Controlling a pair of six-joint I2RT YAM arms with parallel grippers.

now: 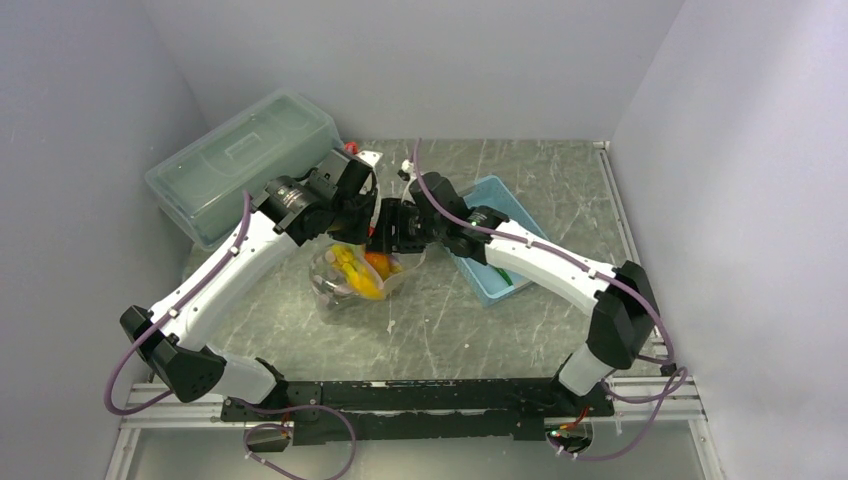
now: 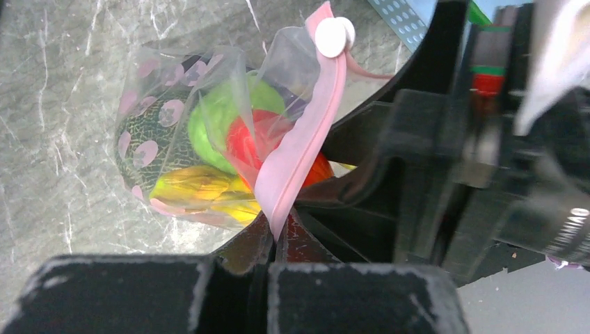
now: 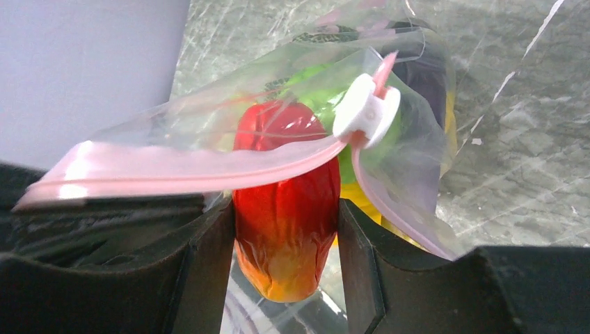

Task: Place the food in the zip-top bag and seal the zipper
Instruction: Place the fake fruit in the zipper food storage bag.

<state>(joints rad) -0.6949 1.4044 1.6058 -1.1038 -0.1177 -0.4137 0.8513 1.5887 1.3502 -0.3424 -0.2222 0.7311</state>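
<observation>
The zip-top bag point(image 1: 345, 285) lies at mid-table, clear with pink dots point(image 2: 167, 111). Inside it are yellow bananas point(image 2: 195, 188), a dull-green lump point(image 2: 139, 149) and a bright-green ball point(image 2: 216, 118). My left gripper point(image 2: 278, 240) is shut on the pink zipper strip point(image 2: 299, 153) and holds the mouth edge up. The white slider point(image 2: 332, 36) sits at the strip's far end. My right gripper point(image 3: 285, 250) is shut on a red-orange piece point(image 3: 285, 209). The piece's far end is under the zipper strip point(image 3: 195, 170), in the bag's mouth. Both grippers point(image 1: 380, 228) meet above the bag.
A large translucent lidded box point(image 1: 245, 160) stands at the back left. A light-blue slatted basket point(image 1: 495, 245) lies right of the bag, partly under my right arm, with something green in it point(image 1: 500, 275). Grey walls close in the left, back and right.
</observation>
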